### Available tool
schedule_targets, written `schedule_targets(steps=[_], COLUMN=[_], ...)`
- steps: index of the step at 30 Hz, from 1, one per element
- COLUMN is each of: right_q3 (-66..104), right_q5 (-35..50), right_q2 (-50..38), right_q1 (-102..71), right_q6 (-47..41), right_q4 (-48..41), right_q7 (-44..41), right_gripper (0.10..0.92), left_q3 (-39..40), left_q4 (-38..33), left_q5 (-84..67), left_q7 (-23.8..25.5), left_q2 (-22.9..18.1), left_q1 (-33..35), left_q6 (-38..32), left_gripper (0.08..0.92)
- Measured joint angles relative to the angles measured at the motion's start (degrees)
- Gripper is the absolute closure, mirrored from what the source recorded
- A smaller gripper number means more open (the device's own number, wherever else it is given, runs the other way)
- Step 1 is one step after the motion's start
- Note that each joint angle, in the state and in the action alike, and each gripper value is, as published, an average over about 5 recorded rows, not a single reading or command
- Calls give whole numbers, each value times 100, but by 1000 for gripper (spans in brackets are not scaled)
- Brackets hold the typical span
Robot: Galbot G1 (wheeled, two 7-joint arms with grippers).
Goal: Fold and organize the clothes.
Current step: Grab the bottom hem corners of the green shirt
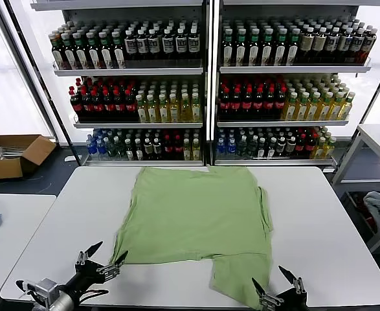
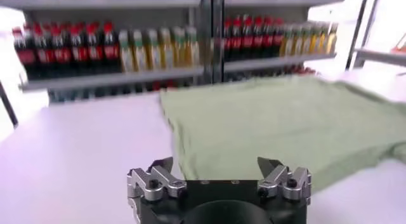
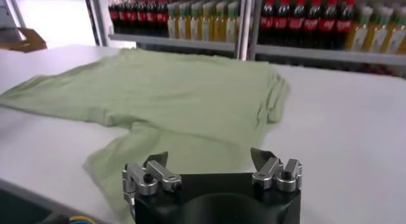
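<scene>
Head view, green shirt (image 1: 196,214) on white table (image 1: 325,220), bottle shelves (image 1: 209,91) behind, left tool (image 1: 101,256) and right tool (image 1: 277,284) spread.

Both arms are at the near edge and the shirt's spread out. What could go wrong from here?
1. The shirt lies uneven: one near flap reaches toward the right gripper, so a fold may come out skewed.
2. The right edge is already bunched, which could trap wrinkles.
3. The left gripper sits open beside the near-left corner; a shallow pinch might slip off the thin cloth on the table.

one green shirt (image 1: 199,210), two claws, one table (image 1: 332,220)
</scene>
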Motion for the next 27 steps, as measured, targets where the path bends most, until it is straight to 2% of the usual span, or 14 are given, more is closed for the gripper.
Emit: schedule_targets(steps=[5, 15, 18, 27], right_q3=[-68, -250, -286, -323], right_q5=[-38, -147, -168, -192], right_q2=[4, 126, 159, 243], right_q1=[-62, -65, -55, -12], right_q6=[-69, -177, -187, -125], right_q4=[1, -63, -73, -159], right_q7=[23, 84, 98, 92], right_gripper=[224, 492, 562, 830], left_q3=[136, 355, 381, 460], left_q4=[96, 335, 395, 419], left_q5=[-65, -154, -163, -166], left_q7=[-189, -365, -369, -328], left_q2=[63, 132, 143, 165], left_q1=[-80, -273, -320, -302], left_q6=[239, 531, 562, 612], left_gripper=[177, 182, 226, 480])
